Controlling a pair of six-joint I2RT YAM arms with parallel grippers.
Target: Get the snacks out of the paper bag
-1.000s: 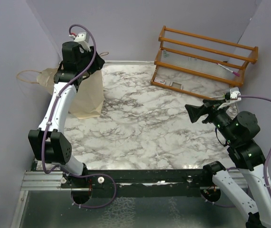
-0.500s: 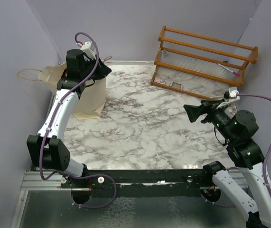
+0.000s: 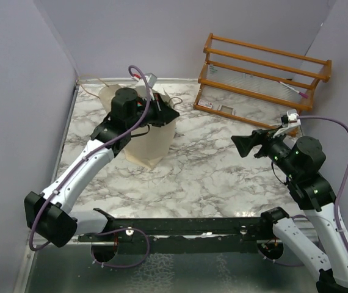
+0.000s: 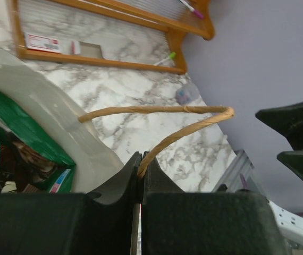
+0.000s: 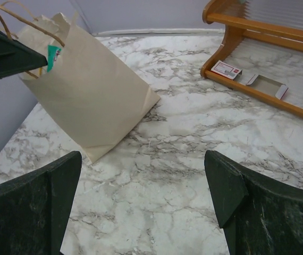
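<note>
Pulling the bag toward the middle of the table: left fingers [image 4: 114, 186] clamp the cream paper bag's [image 5: 93, 101] brown cord handle [image 4: 183, 133]; the spread right fingers [image 5: 29, 207] should next reach the foil snacks [image 4: 13, 130].

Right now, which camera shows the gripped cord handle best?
Left wrist: the cord handle loops clearly out of the shut left gripper. From above, only part of it shows; the right wrist shows only thin loops at the paper bag's top.
</note>
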